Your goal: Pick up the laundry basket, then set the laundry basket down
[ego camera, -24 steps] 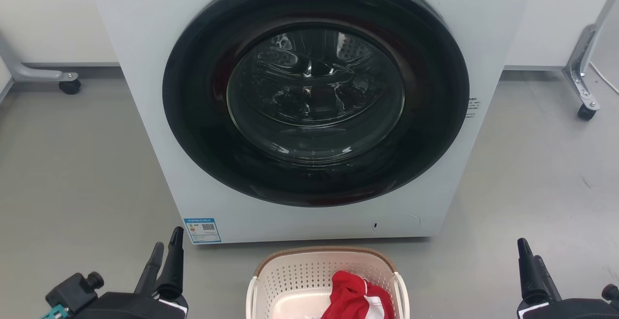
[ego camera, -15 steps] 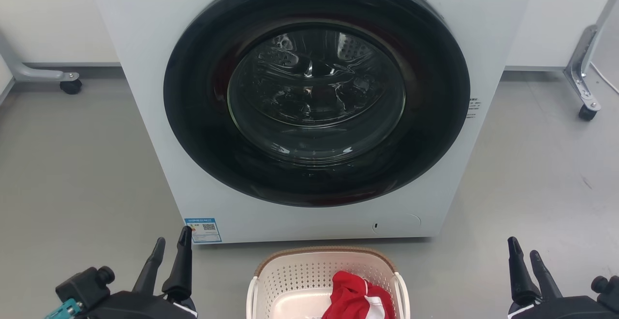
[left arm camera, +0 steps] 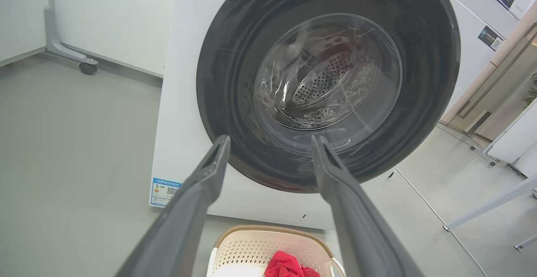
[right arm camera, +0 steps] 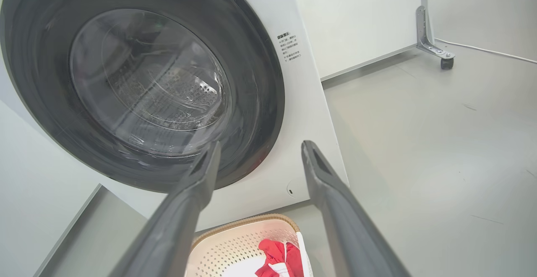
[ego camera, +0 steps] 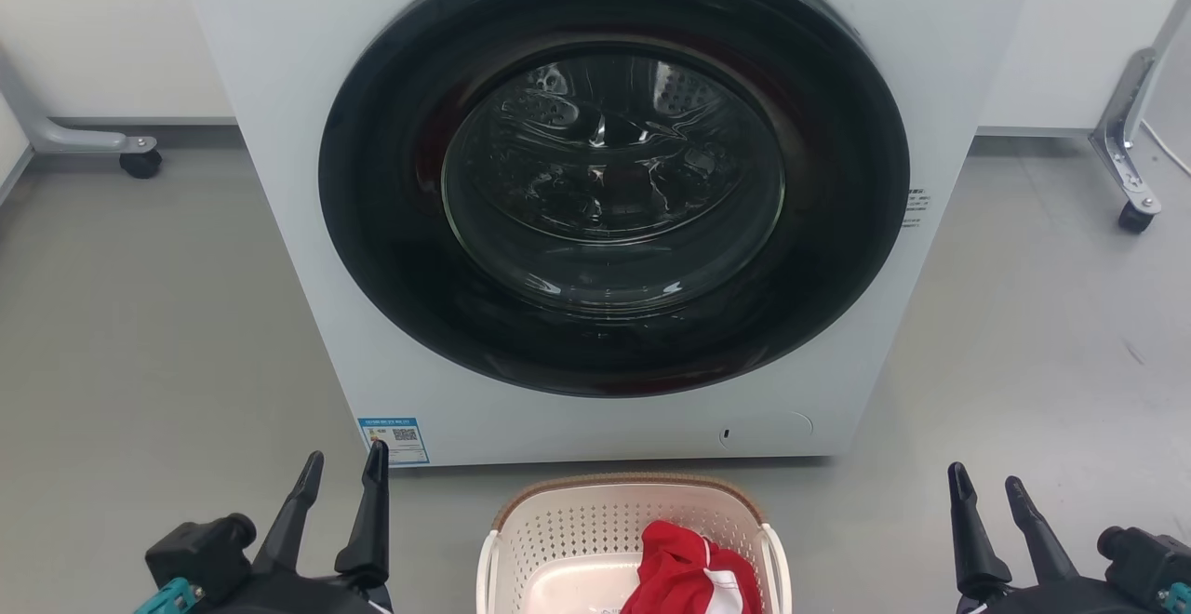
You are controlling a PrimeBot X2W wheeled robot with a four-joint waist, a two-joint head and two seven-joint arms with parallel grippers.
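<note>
Two grippers, one basket, one washer.

Item 1: laundry basket (ego camera: 568, 532) — cream, with perforated walls, a brown woven-look rim and white side handles. It stands on the grey floor (ego camera: 140, 335) just in front of the washer's base, at the bottom centre of the head view. It sits between the two grippers, well apart from each; its near part is cut off by the picture's edge.

Item 2: red cloth (ego camera: 675, 572) with a white patch, bunched inside the basket toward its right side.

Item 3: left gripper (ego camera: 346, 454) — fingers spread with a clear gap, nothing between them, pointing up toward the washer. One fingertip overlaps the blue label (ego camera: 395, 440) in the head view.

Item 4: right gripper (ego camera: 983, 474) — fingers likewise parted and empty, raised over bare floor to the right of the basket.

Item 5: washer (ego camera: 279, 177) — white front-loader with its round dark door (ego camera: 614, 177) closed and the drum visible through the glass.

Item 6: wheeled frame legs — one at far left (ego camera: 140, 163), one at far right (ego camera: 1130, 214), both against the wall.
</note>
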